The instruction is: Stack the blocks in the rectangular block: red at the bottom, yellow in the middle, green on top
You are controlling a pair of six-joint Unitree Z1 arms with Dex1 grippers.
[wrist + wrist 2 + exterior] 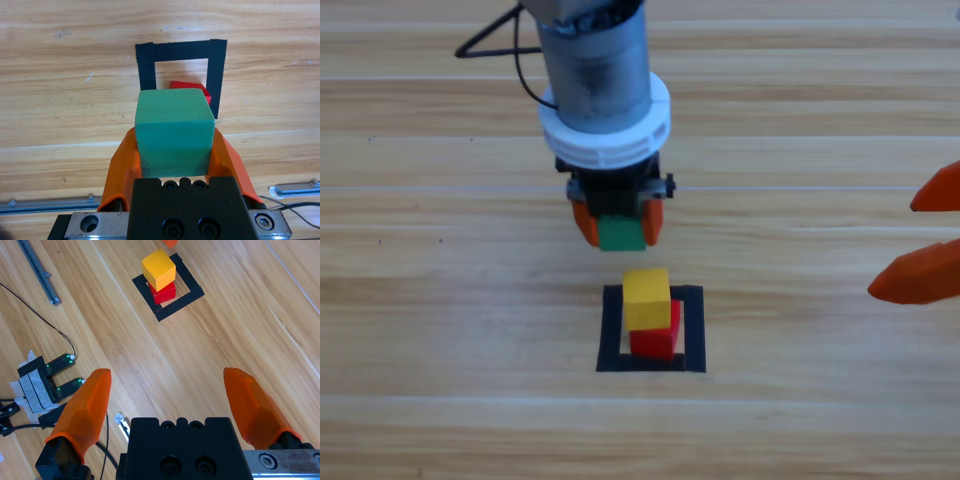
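My left gripper (618,222) hangs above the table just behind the rectangular block (692,330), shut on the green cube (621,234). The left wrist view shows the green cube (174,130) filling the jaws, with the black tape frame (181,52) and a corner of the red cube (192,88) beyond it. The yellow cube (647,297) sits on the red cube (655,342) inside the frame, slightly turned and offset. My right gripper (930,235) waits open at the right edge; its wrist view shows the yellow cube (159,269) on the red one (164,293).
A black cable (490,45) loops out from the left arm. A metal rail (37,270), black electronic modules with green lights (50,375) and wires lie to the left in the right wrist view. Another rail (47,205) lies near the left gripper's base.
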